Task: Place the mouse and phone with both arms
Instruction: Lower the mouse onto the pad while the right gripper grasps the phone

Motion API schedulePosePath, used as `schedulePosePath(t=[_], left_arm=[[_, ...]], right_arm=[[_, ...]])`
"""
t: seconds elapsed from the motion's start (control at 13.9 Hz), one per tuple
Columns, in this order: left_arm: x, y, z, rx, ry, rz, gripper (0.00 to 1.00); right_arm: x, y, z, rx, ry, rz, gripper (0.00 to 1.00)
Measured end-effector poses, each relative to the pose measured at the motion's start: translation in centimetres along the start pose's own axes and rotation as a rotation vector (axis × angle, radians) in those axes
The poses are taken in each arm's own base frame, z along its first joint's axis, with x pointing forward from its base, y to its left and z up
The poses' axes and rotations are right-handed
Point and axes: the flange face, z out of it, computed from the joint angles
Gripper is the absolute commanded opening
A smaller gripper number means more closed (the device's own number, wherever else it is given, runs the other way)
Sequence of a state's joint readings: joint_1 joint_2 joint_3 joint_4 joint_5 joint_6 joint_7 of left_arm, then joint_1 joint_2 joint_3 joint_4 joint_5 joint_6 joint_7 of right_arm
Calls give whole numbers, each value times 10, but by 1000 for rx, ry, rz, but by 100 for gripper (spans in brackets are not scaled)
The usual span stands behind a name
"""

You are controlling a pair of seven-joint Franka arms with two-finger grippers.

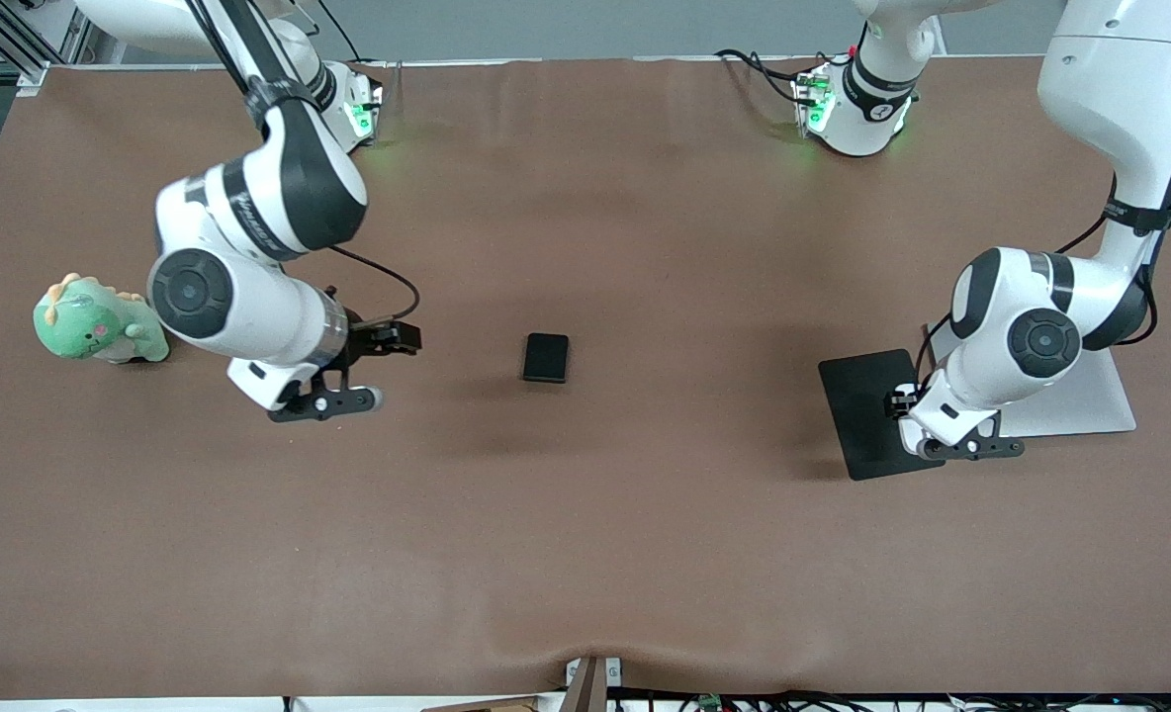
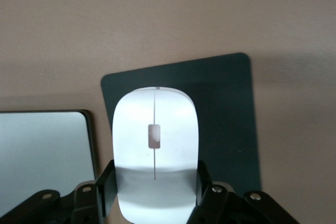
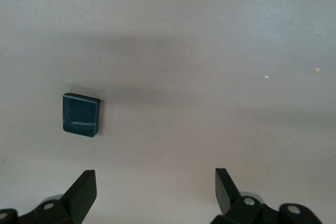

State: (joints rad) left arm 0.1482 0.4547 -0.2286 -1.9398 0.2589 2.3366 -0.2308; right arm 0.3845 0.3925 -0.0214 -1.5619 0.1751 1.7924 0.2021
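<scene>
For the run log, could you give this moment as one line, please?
left gripper: shut on white oval mouse, over black pad | right gripper: open | black slab phone: on table

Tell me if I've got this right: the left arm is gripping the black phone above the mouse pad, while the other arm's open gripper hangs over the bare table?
Not quite. The left gripper is shut on the white mouse, not the phone, as the left wrist view shows. The phone lies untouched on the table. The rest holds: it is over the mouse pad, and the right gripper is open over bare table.
</scene>
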Motion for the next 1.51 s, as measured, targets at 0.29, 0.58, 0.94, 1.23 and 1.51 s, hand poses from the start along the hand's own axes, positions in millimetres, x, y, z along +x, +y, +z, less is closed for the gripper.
schedulePosePath(t=[0.29, 0.58, 0.94, 1.23, 1.51], left_arm=[[2, 8, 24, -31, 31, 14, 47], [1, 13, 55, -55, 26, 51, 47], [0, 14, 59, -58, 24, 56, 47], [-4, 15, 63, -58, 12, 60, 49], [-8, 17, 64, -58, 6, 63, 100]], right_arm=[[5, -55, 55, -19, -4, -3, 100], [6, -81, 96, -37, -22, 7, 100], [6, -128, 161, -43, 24, 66, 100], [5, -150, 208, -45, 51, 55, 100], [6, -153, 223, -45, 58, 89, 100]])
